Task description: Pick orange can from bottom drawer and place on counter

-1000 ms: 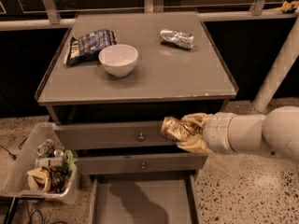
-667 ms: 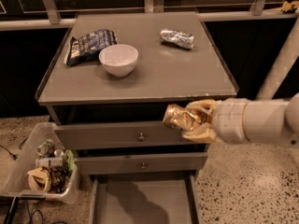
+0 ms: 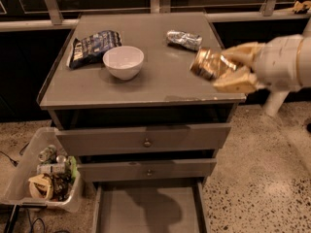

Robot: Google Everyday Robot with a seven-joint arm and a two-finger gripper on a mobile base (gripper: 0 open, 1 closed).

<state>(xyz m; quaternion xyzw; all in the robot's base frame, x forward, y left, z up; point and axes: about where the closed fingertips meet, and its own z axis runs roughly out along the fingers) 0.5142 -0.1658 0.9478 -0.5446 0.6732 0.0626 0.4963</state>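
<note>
A: How is the scene laid out?

B: The surface [image 3: 146,89] is seen from its front edge, and the drawer [image 3: 146,212] is pulled out below that edge. The end effector [image 3: 221,71] is held in the air over the right edge, nearer the front right corner.

A: And the can?

B: The can [image 3: 205,63] is clamped between the two fingers. It is tilted roughly onto its side, above the surface and not touching it.

A: How is it expected to handle?

B: It is judged light and thin-walled. Dents can be seen, so further crushing is likely under a hard squeeze. The shiny metal is probably slippery. A moderate grip across the middle of the body is advised, since the ends are thought to be stiffer.

A: What should be minded when it is set down?

B: A bowl [image 3: 123,61] is placed left of centre, a bag [image 3: 92,45] lies by the back left corner, and a silver can [image 3: 183,39] lies towards the back right corner. Bare surface is seen by the front right corner. If the can is laid on its side it may roll, so base-down placement is preferred.
</note>
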